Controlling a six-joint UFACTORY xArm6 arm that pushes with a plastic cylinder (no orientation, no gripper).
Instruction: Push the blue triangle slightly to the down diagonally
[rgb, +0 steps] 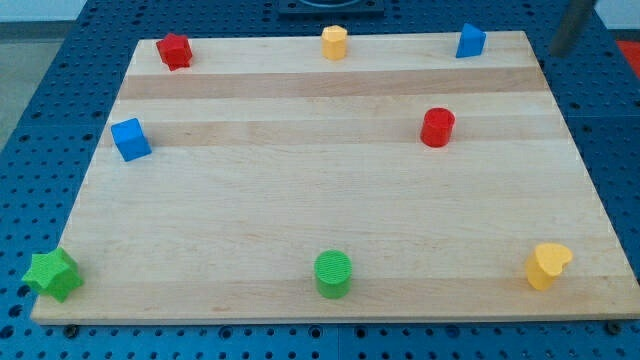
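The blue triangle (470, 41) stands near the top right corner of the wooden board (300, 200). My tip (554, 49) is the lower end of a dark rod that enters from the view's top right. It is off the board's top right corner, to the right of the blue triangle and apart from it, touching no block.
A red star (174, 50) sits at top left and a yellow hexagon (334, 43) at top centre. A red cylinder (437, 127) is below the triangle. A blue cube (130, 139) is at left. A green star (53, 275), green cylinder (333, 274) and yellow heart (547, 265) line the bottom.
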